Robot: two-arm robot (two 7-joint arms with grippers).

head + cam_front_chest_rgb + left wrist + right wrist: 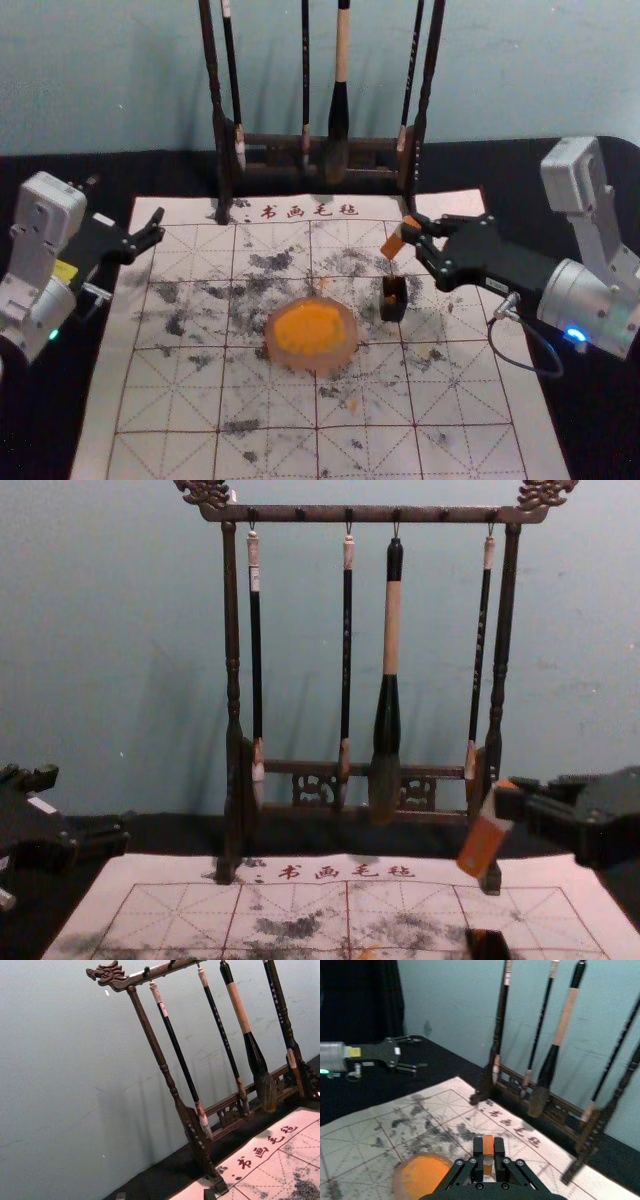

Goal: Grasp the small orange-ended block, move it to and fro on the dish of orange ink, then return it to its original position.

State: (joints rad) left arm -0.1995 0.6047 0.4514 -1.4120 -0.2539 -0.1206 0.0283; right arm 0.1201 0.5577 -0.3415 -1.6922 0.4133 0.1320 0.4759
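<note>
The small rectangular block with orange ends [396, 242] is held above the mat, tilted, its orange lower end pointing down; in the head view it appears to the right of the dish and nearer the brush rack. The right gripper [412, 236] pinches the block's upper part between its two fingertips. Near the block, on the mat, stands a small black upright piece [394, 298]. To its left rests the round, pale-rimmed dish of orange ink [311, 332]. Both lie on a white felt mat [270, 460] with a red grid and dark ink smudges; its far edge bears the red characters 书画毛毡 [310, 211]. Beyond stands a dark carved wooden brush rack [370, 514] with a dragon-head finial [107, 973]. From it hang three slender black-handled brushes [347, 630] and one thick brush with a pale wooden band [391, 630]; fine lettering on the slender handles is too small to read. The left gripper [155, 228] is at the mat's left edge, its fingers spread, holding nothing. A black cloth [60, 170] lies beneath the mat, before a pale blue-green wall [100, 80].
</note>
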